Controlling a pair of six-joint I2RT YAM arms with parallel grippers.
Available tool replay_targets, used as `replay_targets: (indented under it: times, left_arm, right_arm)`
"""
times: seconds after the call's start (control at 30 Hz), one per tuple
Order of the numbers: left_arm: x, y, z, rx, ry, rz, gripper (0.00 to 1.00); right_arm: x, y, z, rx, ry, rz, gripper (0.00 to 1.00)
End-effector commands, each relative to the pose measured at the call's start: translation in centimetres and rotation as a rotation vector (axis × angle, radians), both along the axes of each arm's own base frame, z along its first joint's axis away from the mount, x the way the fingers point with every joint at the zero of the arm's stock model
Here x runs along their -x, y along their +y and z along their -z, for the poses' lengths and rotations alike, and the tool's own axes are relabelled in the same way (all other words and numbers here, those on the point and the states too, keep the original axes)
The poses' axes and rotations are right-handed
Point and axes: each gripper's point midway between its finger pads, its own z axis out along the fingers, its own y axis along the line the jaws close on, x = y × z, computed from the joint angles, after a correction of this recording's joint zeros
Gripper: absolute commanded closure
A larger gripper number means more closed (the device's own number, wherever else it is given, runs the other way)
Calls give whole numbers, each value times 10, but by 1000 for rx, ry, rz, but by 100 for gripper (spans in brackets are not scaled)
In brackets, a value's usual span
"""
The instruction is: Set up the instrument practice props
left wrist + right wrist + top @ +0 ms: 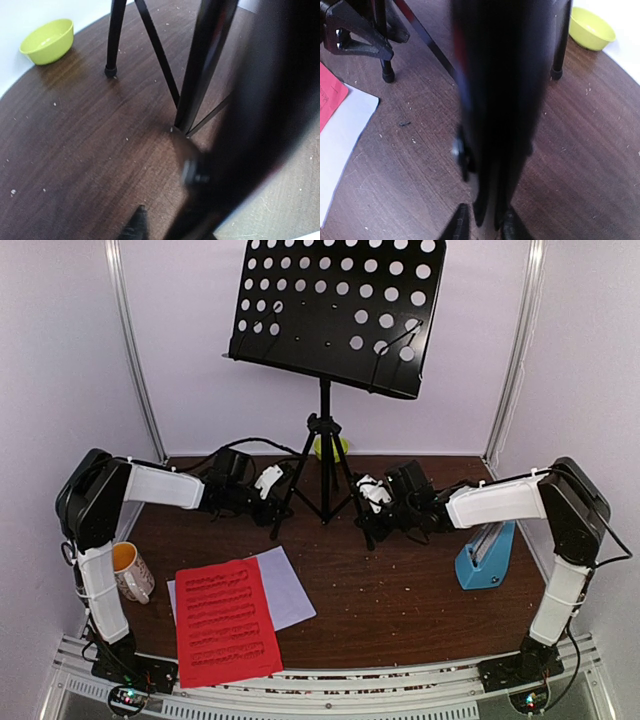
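The black perforated music stand (340,310) rises on its tripod at the back centre. My left gripper (272,483) is at the tripod's left leg (200,75). Only one fingertip (137,225) shows there, and the blurred leg hides the other. My right gripper (486,222) has both fingers (460,225) close around the right leg (500,75). The red sheet (225,622) lies at the front left, partly over the white sheet (290,585). The blue metronome (487,555) stands at the right, under my right arm.
A white patterned mug (130,572) stands at the left edge beside my left arm. A small green bowl (48,41) sits behind the tripod at the back wall. White walls close in the table on three sides.
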Motion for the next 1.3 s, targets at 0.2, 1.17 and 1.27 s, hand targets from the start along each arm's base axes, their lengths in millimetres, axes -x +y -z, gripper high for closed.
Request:
replay_targets:
  times: [0.2,1.17,1.27]
  left_arm:
    - [-2,12,-1,-20,-43,-43,100]
    - [-5,59,29,-80,36,-214,100]
    - [-16,52,24,-55,36,-220,100]
  right_arm:
    - [-7,-10,0,14,0,60,100]
    - [12,-70,30,113,115,242,100]
    - [-1,-58,26,123,98,210,100]
